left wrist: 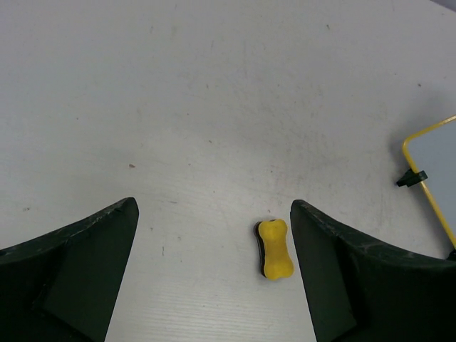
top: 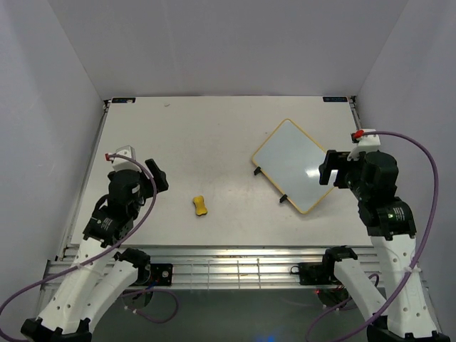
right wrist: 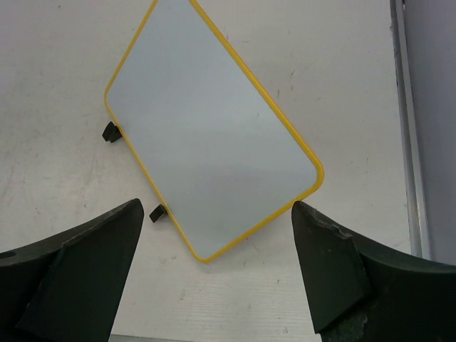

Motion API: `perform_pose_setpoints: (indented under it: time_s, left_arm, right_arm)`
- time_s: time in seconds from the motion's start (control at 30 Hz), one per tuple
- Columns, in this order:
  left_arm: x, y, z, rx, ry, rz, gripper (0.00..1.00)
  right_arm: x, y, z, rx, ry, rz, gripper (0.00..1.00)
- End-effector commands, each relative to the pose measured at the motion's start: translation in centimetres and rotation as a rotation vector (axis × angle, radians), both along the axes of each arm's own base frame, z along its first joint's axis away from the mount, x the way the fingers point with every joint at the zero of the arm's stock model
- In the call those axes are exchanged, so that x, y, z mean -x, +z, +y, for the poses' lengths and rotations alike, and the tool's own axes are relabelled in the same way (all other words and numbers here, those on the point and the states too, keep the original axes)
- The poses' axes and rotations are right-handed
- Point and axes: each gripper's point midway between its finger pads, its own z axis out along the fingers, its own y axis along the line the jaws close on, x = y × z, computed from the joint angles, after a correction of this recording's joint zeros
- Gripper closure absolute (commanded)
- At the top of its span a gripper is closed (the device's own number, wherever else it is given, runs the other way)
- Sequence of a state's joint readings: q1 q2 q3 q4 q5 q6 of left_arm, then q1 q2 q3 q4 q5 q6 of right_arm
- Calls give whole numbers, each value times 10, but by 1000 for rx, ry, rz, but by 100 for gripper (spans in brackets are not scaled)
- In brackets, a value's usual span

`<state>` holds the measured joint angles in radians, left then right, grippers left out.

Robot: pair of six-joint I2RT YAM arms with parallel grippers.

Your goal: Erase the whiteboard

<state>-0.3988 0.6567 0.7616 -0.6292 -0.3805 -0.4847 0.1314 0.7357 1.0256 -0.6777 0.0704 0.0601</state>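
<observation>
The whiteboard (top: 293, 164) lies flat at the table's right, white with a thin yellow frame and two black feet on its left edge; I see no writing on it. In the right wrist view the whiteboard (right wrist: 214, 135) fills the upper middle. My right gripper (top: 335, 169) hovers open at the board's right edge, and the right gripper (right wrist: 214, 214) holds nothing. A small yellow peanut-shaped eraser (top: 201, 206) lies left of centre. In the left wrist view the eraser (left wrist: 275, 249), down on the table, appears just inside the right finger of my open left gripper (left wrist: 214, 210). From above, the left gripper (top: 157, 175) is left of the eraser, apart from it.
White walls enclose the table on three sides. A metal rail (top: 235, 258) runs along the near edge between the arm bases. The table's right edge strip (right wrist: 405, 121) lies close beside the board. A corner of the whiteboard (left wrist: 434, 171) shows at the left wrist view's right side.
</observation>
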Motion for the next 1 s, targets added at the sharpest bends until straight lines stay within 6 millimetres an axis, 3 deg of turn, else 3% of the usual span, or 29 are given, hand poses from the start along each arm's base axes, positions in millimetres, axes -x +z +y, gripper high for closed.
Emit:
perform_pose_setpoints:
  time_s: [0.0,0.13,0.43,0.73,0.97]
  left_arm:
    - [-2,8,2,-10,-37,-72,2]
    - [1,19,2,-7,-53,-125,2]
    - [8,36,4,-73,-95,-89,2]
    - [36,83,14,-66,-105,-129,2]
    - [53,103,19,-48,-108,-174,2]
  right_arm:
    - [15,-11,-5,30,-3,8,10]
    - [29,-15,-1,-1,18,5,10]
    - [61,5,-4,-14,18,-39,10]
    - [93,21,-6,-45,19,-92,10]
    - [98,22,-2,-58,45,-107,10]
